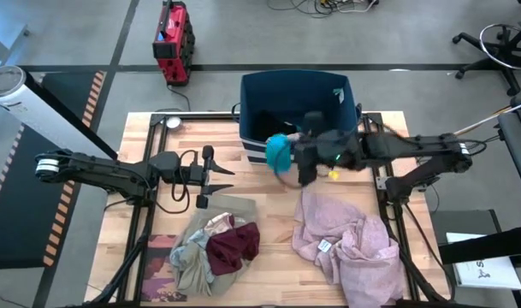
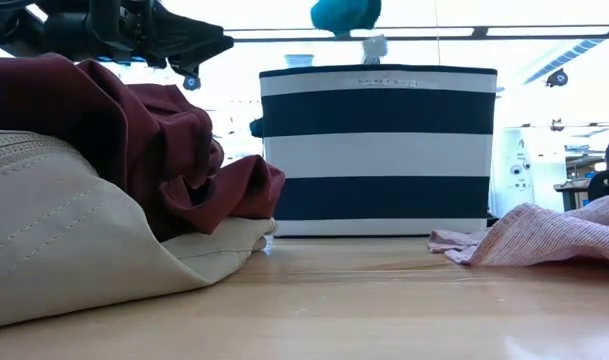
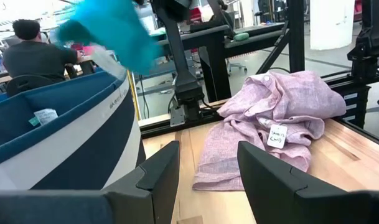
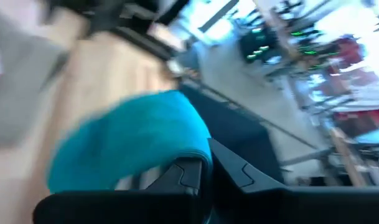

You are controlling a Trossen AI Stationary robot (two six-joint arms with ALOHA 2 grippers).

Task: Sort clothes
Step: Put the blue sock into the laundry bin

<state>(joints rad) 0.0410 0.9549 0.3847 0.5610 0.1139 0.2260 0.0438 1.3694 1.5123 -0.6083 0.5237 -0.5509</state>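
Observation:
My right gripper is shut on the small teal garment, held in the air at the near rim of the navy-and-white striped bin. The teal garment also shows above the bin in the low view and in the left wrist view. My left gripper is open and empty above the table, left of the bin. The maroon garment lies on the khaki-beige garment with a grey-green piece. The lilac-pink garment lies crumpled on the table at the right. My right gripper pinches the teal garment between its two fingers at a bunched fold. The garment is lifted clear of the table and bulges out past the fingertips, slack. How many layers are in the hold, I cannot tell.
The striped bin stands at the table's far middle, its open top up. A flat book with a dark pinkish cover lies at the near left corner. A red machine stands on the floor beyond the table. A person sits in the room.

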